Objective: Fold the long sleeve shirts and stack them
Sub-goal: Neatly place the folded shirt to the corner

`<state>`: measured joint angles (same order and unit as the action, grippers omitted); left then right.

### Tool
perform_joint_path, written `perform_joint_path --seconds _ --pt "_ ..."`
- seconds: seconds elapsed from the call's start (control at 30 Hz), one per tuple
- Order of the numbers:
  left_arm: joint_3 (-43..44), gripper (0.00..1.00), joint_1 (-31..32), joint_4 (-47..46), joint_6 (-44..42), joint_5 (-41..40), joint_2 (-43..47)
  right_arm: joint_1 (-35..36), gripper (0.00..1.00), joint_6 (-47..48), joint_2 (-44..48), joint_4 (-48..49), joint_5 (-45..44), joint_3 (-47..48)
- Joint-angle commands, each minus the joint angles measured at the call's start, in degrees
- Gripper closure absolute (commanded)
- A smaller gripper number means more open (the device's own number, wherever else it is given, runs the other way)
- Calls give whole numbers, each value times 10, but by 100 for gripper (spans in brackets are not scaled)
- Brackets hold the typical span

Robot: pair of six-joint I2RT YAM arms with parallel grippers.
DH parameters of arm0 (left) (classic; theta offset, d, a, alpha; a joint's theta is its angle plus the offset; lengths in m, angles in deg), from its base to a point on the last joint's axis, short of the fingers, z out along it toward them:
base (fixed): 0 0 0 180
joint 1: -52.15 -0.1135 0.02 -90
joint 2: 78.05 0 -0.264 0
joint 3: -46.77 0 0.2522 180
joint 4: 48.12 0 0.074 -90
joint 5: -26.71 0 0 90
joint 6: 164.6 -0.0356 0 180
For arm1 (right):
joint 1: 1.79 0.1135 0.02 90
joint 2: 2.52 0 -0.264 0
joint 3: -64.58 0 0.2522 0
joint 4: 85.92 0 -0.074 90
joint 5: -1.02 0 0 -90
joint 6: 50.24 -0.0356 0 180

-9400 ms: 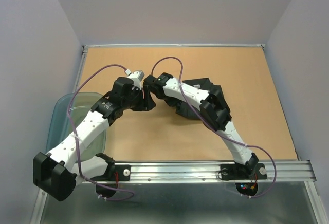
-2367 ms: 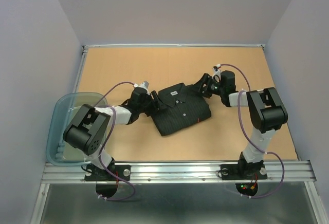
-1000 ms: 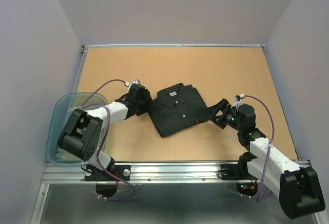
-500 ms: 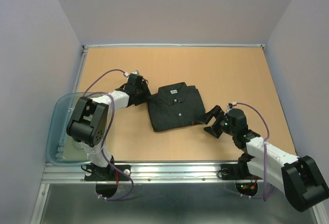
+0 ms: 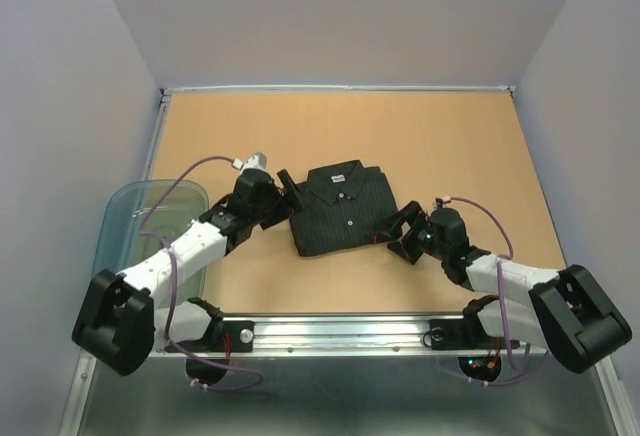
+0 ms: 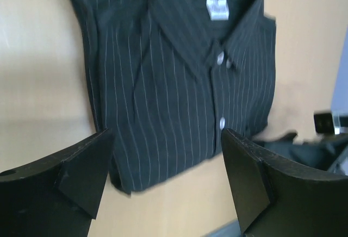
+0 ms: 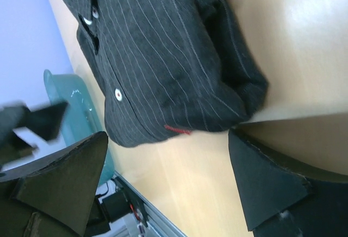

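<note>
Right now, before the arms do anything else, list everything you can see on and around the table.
black pinstriped collared button-up shirt: one, black with white buttons and a white neck label, folded, lying in the middle of the table
translucent plastic tub: one, blue-green, at the table's left edge
wooden table: one, tan, enclosed by pale grey walls
metal rail: one, silver, along the near edge, carrying both arm bases
left arm: one, white and black with a purple cable, jaws open at the shirt's left side
right arm: one, white and black with a purple cable, jaws open at the shirt's near right corner
</note>
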<state>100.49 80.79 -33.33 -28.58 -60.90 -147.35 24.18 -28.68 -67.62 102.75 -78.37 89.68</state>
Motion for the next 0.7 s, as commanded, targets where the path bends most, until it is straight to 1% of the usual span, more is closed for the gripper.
perform_joint_path --seconds 0.0,0.03,0.07,0.1,0.13,0.17,0.2,0.27,0.33,0.4,0.5,0.6,0.63,0.67 --pt "-80 11 33 11 107 -1 73 25 3 -9 -70 53 -33 49" --pt "-105 11 39 18 134 -5 112 34 4 -13 -106 66 -32 68" --pt "-117 12 40 19 144 -6 131 54 4 -23 -129 89 -34 78" --pt "-138 12 41 28 157 -9 170 68 4 -26 -148 97 -41 90" --pt "-148 12 41 34 167 -19 187 83 4 -27 -165 102 -48 107" --pt "-156 12 41 41 186 -20 206 98 4 -31 -205 106 -56 140" --pt "-162 12 42 48 195 -20 222 129 4 -33 -223 108 -62 161" --pt "-175 12 42 70 217 -50 265 167 4 -39 -280 117 -73 216" --pt "-182 12 42 84 231 -61 297 181 4 -36 -316 118 -70 250" --pt "-191 12 42 84 245 -65 309 187 4 -40 -338 119 -62 276" --pt "-205 12 41 57 259 -62 303 187 4 -22 -318 118 -67 266" --pt "-223 10 42 -4 289 -58 269 187 4 8 -261 97 -81 231" --pt "-231 8 41 -48 306 -59 242 187 3 15 -241 85 -85 215" --pt "-232 7 41 -68 314 -63 226 187 3 25 -205 61 -99 203"
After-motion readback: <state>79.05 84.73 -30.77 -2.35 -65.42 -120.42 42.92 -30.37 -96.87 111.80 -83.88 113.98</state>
